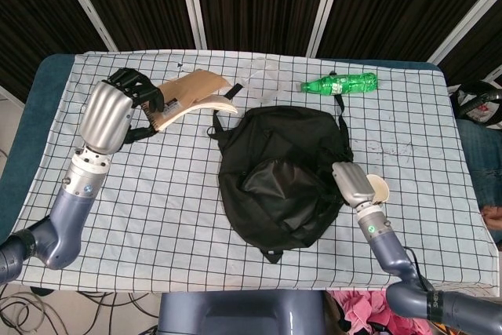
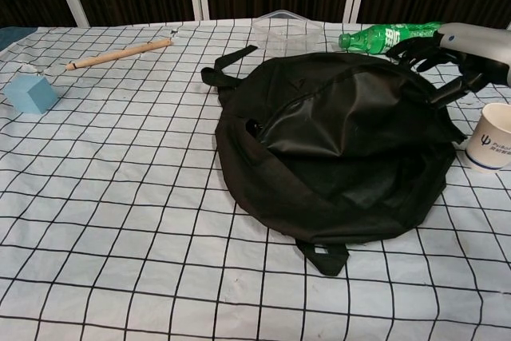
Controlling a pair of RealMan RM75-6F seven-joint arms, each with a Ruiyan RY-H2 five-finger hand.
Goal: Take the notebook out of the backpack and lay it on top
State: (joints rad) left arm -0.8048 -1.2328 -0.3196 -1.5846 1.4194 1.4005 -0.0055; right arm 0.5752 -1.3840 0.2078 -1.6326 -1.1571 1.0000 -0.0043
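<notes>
— While the left hand [image 1: 118, 111] gripped the notebook [image 1: 192, 93] high over the table's far left, where was the backpack [image 1: 282, 174]?
— Mid-table, flat! The right hand [image 2: 459, 53] rested at its right edge, fingers spread, seemingly holding its flap

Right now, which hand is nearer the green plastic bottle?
Right. The right hand rests at the black backpack's right edge, below the green plastic bottle; the left hand, holding the tan notebook, is far left.
</notes>
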